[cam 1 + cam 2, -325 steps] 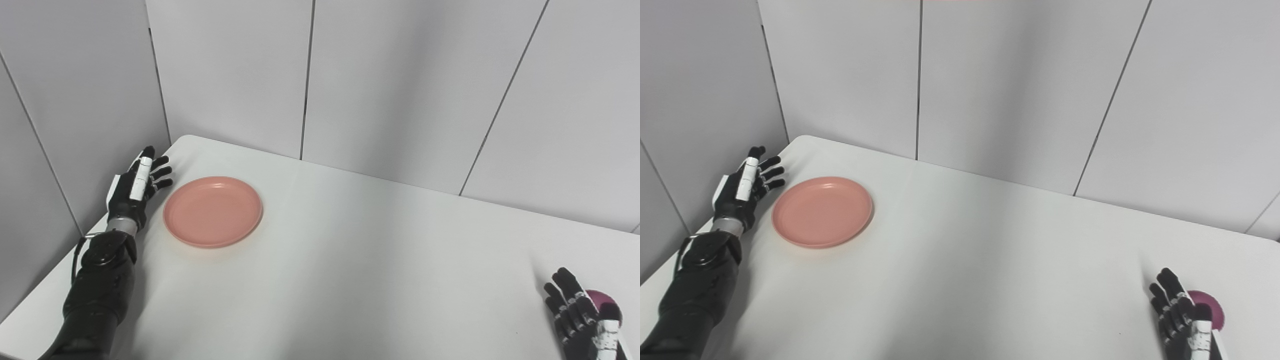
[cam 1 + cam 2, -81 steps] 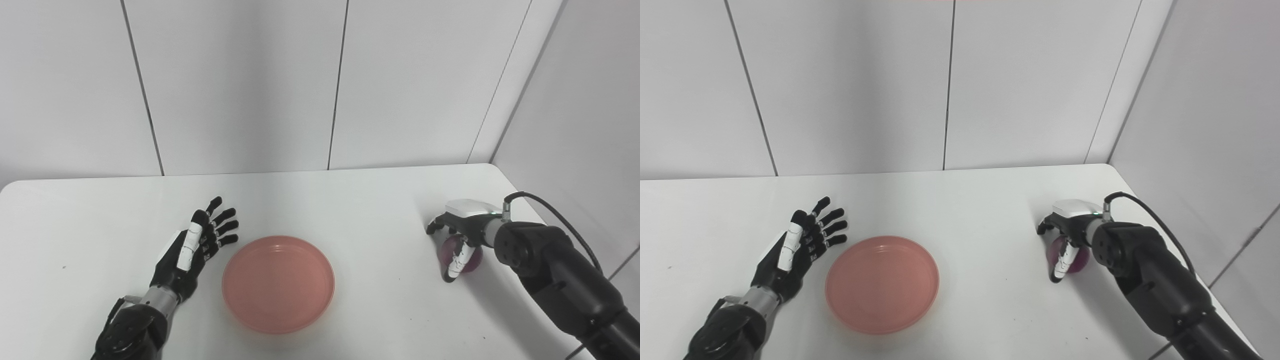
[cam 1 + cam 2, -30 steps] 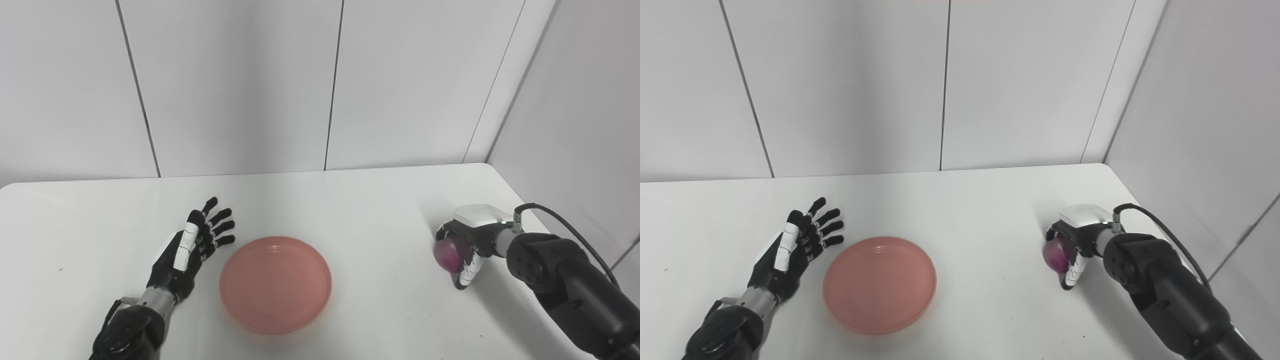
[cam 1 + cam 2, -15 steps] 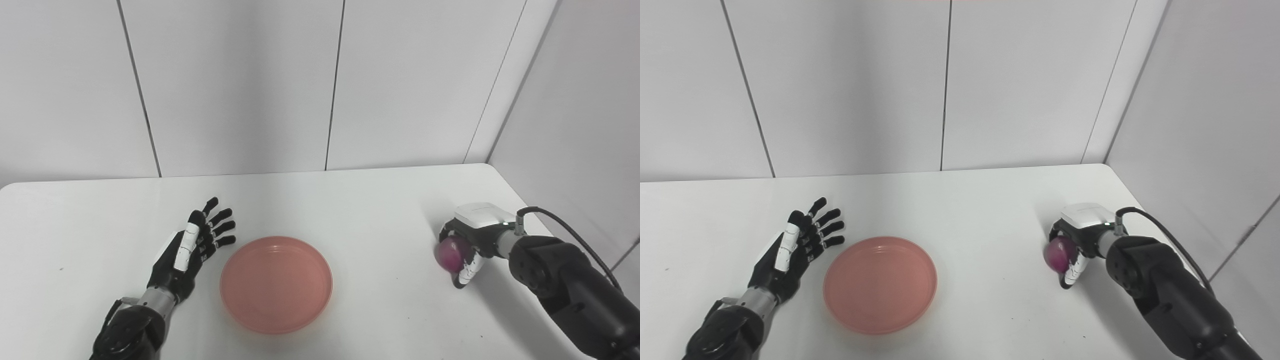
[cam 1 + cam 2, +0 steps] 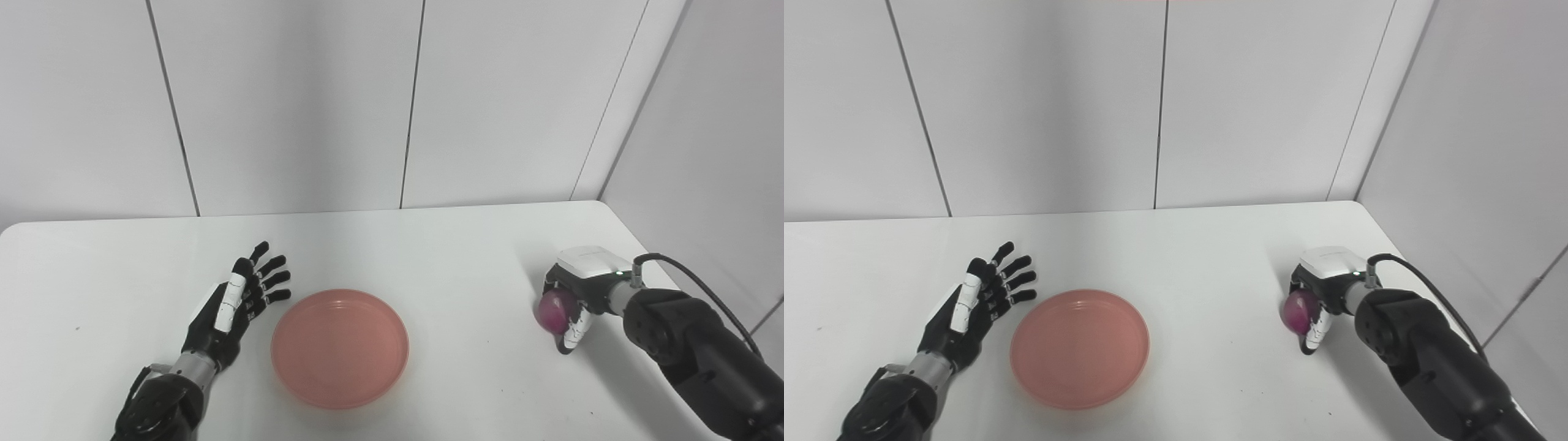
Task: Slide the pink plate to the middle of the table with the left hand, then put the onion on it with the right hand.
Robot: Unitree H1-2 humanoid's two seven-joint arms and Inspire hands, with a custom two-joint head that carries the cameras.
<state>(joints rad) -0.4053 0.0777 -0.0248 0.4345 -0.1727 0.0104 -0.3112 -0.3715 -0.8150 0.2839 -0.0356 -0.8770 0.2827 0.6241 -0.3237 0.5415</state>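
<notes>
purple onion (image 5: pixel 553 310) is gripped by right hand (image 5: pixel 572 299), 3 o'clock of empty pink plate (image 5: pixel 340 347); bare white table (image 5: pixel 465 294) between. left hand (image 5: pixel 236 306) is splayed, holding nothing.

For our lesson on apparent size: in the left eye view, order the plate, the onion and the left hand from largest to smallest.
1. Plate: clearly largest.
2. Left hand: open, beside the plate.
3. Onion: smallest, partly hidden in the right hand.
</notes>
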